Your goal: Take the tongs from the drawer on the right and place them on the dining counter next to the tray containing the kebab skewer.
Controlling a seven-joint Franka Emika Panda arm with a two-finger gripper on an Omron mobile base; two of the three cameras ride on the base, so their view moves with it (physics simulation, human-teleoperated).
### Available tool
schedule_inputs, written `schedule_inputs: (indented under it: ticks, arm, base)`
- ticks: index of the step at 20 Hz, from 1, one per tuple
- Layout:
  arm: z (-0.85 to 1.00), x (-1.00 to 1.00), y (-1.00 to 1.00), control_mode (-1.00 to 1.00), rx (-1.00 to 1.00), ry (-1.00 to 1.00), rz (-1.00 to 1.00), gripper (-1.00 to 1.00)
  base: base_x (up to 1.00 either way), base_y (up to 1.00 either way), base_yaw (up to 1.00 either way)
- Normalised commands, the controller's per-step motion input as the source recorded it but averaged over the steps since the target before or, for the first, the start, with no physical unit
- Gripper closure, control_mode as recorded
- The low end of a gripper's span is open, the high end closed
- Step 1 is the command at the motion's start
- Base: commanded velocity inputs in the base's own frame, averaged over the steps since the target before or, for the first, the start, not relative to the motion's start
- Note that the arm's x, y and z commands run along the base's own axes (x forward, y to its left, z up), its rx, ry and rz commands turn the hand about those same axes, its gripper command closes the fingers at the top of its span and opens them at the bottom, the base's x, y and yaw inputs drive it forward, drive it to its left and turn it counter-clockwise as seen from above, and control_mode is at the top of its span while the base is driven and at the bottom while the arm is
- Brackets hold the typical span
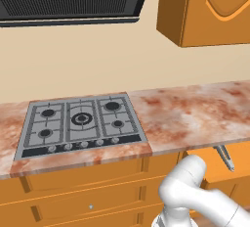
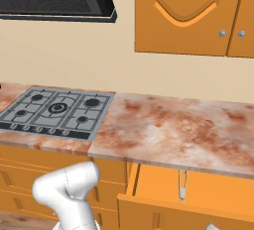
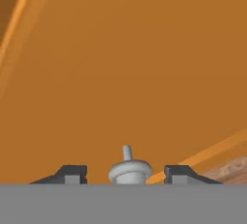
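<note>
Tongs (image 2: pixel 182 185) lie inside the pulled-out drawer (image 2: pixel 163 187), up beyond and above the end effector (image 3: pixel 123 175), which sits low at the drawer's front panel. Its fingers (image 3: pixel 72 174) are spread, one either side of the small grey knob (image 3: pixel 128 170), touching nothing that I can make out, so the pull looks finished. To do this step well, back straight off the knob so neither finger snags it, rise clear over the front panel's top edge, then come down along the tongs' length and pinch across both arms near the middle. Farther off, the marbled tabletop (image 2: pixel 173 125) overhangs the drawer's rear, so approach from the open front.
</note>
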Motion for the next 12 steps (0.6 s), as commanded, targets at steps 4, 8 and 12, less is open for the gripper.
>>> schedule_inputs:
  ticks: [4, 8, 12]
  arm:
    - [0.34, -0.28, 0.0, -1.0, 0.0, -0.1, 0.0, -1.0]
    - [0.49, -0.24, 0.0, -1.0, -0.05, -0.07, 0.0, -1.0]
    - [0.55, -0.2, 0.01, -1.0, -0.06, -0.02, 0.0, -1.0]
  base:
    - [0.0, 0.0, 0.0]
    - [0.0, 0.0, 0.0]
    - [0.0, 0.0, 0.0]
